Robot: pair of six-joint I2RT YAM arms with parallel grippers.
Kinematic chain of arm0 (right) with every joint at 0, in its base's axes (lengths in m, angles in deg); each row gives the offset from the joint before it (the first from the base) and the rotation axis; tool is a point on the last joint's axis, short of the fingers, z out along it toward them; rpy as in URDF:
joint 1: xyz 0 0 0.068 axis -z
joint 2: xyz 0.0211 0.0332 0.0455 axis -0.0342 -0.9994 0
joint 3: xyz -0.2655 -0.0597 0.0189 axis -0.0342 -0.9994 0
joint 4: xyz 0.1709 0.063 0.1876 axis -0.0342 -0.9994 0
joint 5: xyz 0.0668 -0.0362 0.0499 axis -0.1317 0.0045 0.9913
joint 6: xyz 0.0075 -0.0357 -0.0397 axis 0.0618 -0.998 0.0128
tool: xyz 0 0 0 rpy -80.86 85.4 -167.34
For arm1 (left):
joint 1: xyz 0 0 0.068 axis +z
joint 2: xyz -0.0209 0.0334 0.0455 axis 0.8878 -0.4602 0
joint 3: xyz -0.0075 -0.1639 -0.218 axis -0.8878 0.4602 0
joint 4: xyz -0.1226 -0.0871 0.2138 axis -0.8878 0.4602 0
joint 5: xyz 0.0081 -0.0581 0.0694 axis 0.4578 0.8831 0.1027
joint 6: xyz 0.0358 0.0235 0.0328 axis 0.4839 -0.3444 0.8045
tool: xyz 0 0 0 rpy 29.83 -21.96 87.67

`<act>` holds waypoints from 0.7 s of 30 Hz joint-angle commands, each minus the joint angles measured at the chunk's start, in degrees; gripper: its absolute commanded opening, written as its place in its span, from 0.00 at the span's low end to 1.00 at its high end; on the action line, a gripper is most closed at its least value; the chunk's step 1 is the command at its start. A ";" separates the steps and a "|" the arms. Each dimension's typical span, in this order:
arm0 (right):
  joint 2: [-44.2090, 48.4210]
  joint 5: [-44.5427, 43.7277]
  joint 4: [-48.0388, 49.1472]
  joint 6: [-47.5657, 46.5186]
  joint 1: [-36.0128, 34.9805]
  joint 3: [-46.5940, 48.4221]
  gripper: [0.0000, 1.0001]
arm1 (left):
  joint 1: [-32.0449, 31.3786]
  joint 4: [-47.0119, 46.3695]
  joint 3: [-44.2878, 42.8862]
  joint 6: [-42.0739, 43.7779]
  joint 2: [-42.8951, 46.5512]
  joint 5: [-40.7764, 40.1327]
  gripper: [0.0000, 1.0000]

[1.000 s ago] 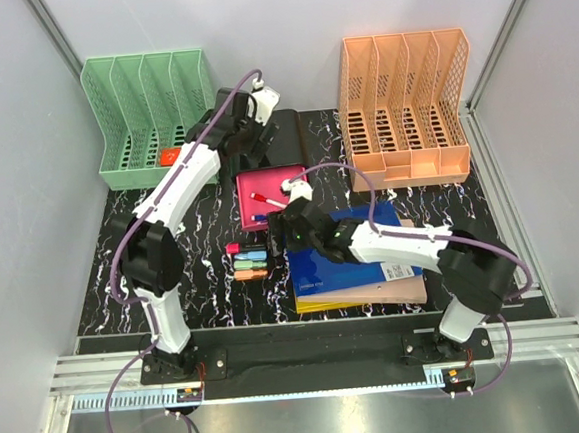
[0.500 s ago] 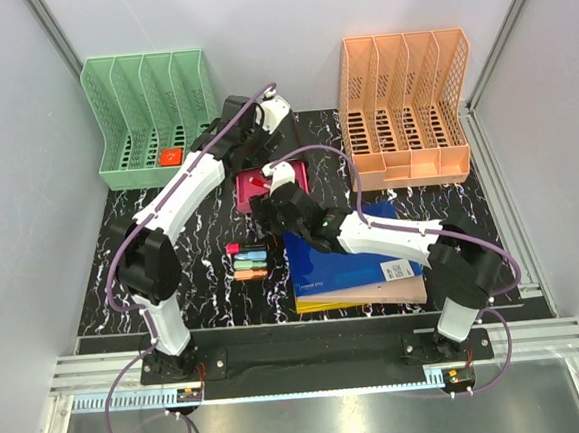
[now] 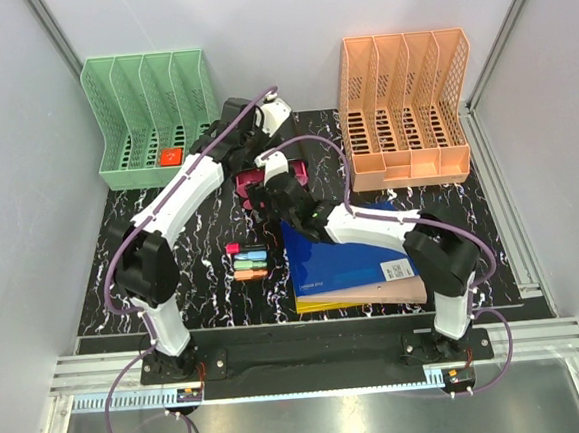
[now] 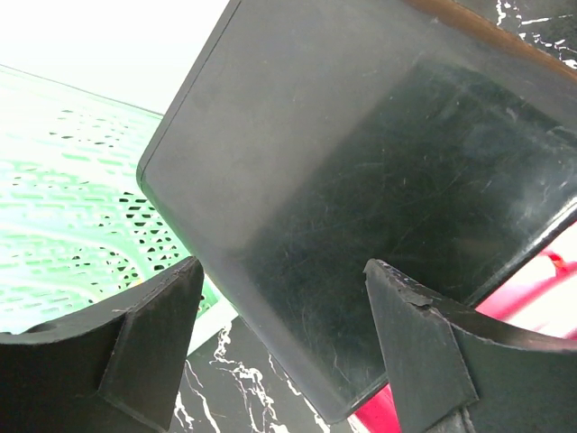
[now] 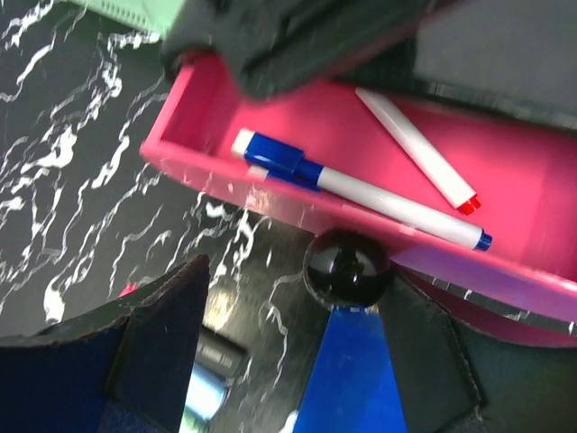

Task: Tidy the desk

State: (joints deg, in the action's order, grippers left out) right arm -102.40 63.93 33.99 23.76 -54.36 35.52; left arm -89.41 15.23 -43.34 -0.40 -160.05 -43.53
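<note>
The desk [image 3: 196,234] is a black marble-veined top. My left gripper [image 3: 267,141] is open over a flat black slab [image 3: 292,148] at the back middle. In the left wrist view the gripper [image 4: 288,352] straddles the corner of the slab [image 4: 361,207]. A pink tray [image 3: 247,183] lies just in front of the slab, partly under it. My right gripper [image 3: 265,198] is open at the tray's near wall. In the right wrist view the gripper [image 5: 288,343] is empty. The tray [image 5: 225,185] holds a blue-capped pen [image 5: 361,189] and a red-tipped pen [image 5: 415,149]. A glossy black ball [image 5: 347,266] sits against the tray wall.
A green file rack [image 3: 151,117] with a small red item [image 3: 171,157] stands back left, an orange rack [image 3: 406,102] back right. Several coloured highlighters [image 3: 248,262] lie front left of centre. A stack with a blue book [image 3: 348,257] on top lies under the right arm.
My right gripper moved left and away, up to the pink tray's near wall. My left gripper stayed over the black slab. Less of the tray shows now.
</note>
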 commanded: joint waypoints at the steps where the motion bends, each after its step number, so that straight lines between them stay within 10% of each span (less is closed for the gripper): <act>1: -1.34 -3.65 10.82 -5.43 0.46 2.64 0.82 | 0.09 13.71 3.94 -0.19 -1.69 1.53 0.78; 21: -3.99 -10.17 19.20 -7.66 0.37 1.25 0.86 | 0.26 13.80 5.96 -1.59 1.56 3.29 0.76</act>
State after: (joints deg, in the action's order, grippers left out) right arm -109.44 55.63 48.02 14.71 -53.97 37.90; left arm -89.03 16.32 -40.55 -0.93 -157.16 -42.46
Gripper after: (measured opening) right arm 0.848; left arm 0.768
